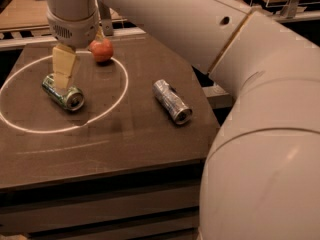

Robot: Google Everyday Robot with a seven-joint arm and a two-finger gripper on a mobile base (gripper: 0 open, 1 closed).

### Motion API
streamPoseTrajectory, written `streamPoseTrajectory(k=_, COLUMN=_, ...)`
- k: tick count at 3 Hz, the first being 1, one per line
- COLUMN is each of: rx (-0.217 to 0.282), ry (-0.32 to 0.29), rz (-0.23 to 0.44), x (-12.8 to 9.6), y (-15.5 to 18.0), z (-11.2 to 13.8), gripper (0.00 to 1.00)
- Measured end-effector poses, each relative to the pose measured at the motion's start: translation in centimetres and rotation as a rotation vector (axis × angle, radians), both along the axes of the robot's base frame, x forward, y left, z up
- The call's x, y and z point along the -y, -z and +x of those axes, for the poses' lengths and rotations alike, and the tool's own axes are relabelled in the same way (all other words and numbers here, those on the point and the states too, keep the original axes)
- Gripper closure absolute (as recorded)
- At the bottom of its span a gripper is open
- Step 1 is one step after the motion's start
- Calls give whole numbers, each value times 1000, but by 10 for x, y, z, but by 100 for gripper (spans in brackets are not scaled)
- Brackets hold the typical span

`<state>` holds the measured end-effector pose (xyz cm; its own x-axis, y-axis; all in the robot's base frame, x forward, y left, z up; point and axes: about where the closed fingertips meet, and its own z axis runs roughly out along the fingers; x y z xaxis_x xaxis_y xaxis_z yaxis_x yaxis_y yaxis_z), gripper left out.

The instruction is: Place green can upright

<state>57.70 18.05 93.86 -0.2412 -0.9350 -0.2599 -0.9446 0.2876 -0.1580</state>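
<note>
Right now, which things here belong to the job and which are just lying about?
Job:
green can, lying on its side
gripper, open, still well above the can

Lying about:
silver can, on its side
red fruit, behind the gripper

Glossy cream arm [175, 19] with round holes; tan gripper [61, 83] at upper left.
</note>
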Motion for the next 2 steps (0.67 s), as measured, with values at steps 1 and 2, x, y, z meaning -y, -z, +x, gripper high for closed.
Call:
streamPoseTrajectory(k=1, rx=-70, ry=53, rz=-12, x=-2, y=12, z=3, gripper=0)
streamPoseTrajectory(k=2, rx=-101, ry=140, rz=-18, x=-11, y=22, z=2, gripper=0)
